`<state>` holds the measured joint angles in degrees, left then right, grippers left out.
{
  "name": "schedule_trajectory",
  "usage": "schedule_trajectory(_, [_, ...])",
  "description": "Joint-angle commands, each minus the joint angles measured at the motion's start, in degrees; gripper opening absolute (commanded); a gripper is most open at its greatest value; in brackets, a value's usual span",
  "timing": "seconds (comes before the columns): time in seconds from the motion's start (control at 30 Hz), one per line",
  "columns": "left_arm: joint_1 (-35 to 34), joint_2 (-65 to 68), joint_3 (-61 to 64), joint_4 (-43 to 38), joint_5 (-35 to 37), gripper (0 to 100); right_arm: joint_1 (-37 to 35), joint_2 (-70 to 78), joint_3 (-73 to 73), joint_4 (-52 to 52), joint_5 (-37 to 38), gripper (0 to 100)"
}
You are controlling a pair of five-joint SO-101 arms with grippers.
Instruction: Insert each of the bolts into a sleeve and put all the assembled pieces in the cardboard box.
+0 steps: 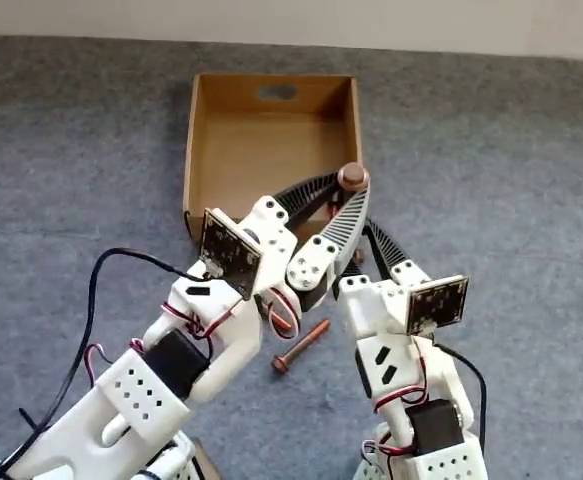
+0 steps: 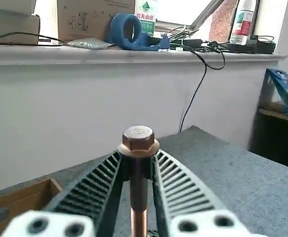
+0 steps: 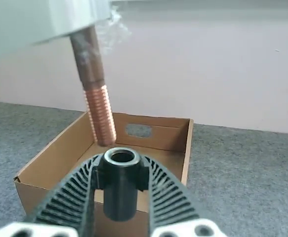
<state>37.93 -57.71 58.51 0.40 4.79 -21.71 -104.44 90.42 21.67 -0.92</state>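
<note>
Left gripper (image 2: 138, 159) pinches a copper bolt (image 2: 138, 140) just under its head, head up. Right gripper (image 3: 120, 170) is squeezed around a black sleeve (image 3: 120, 195), hole up. Both are held in the air by the near side of the cardboard box (image 1: 189, 160).

I think the first joining is just about to happen. The bolt's tip hangs just above the sleeve's hole but is not in it yet. The box floor that I can see holds no finished piece, so packing is all still to do. A second bolt (image 1: 301, 346) lies on the grey carpet (image 1: 501, 150) between the arms and waits its turn.

The right wrist view tells how close tip and hole are. The high view tells about the waiting bolt.
</note>
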Motion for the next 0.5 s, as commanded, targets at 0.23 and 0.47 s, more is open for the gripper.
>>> schedule_trajectory(0.23, [0.22,0.13,-3.56,-0.97,0.53,1,-0.04,-0.57,-0.31,-1.27,-0.26,0.6])
schedule_trajectory(0.47, [0.22,4.88,-4.88,-0.97,0.53,1,-0.04,-0.57,-0.31,-1.27,-0.26,0.6])
